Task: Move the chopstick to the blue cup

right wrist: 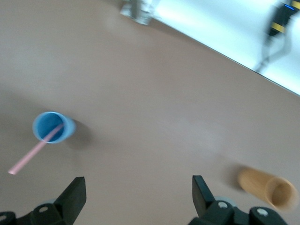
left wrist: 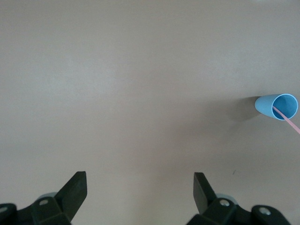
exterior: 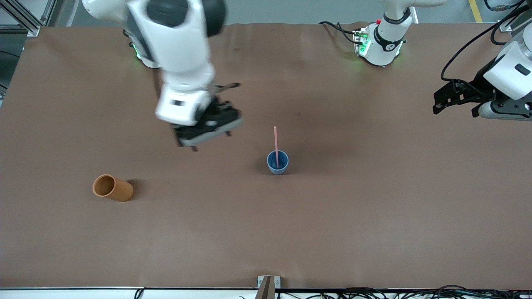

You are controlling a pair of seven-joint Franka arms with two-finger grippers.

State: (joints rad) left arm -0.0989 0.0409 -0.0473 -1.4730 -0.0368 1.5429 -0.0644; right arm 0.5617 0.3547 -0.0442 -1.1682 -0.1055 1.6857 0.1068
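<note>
The chopstick [exterior: 275,143] stands in the blue cup [exterior: 277,162], its lower end inside the cup and its upper part rising well above the rim, leaning against the rim. The cup sits upright on the brown counter [exterior: 374,216], near its middle.

The right gripper [exterior: 210,135] hangs in the air over bare counter, beside the cup toward the right arm's end — its jaws are released and hold nothing, as the right wrist view shows with both fingers spread wide apart over the surface. In that view the blue cup [right wrist: 52,127] with the chopstick [right wrist: 35,151] lies off to one side, and an orange-brown cup [right wrist: 269,188] to the other.

The orange-brown cup [exterior: 112,187] stands nearer the front camera, toward the right arm's end, well apart from the blue cup.

The left gripper [exterior: 455,101] waits above the counter's edge at the left arm's end — jaws released, empty.
</note>
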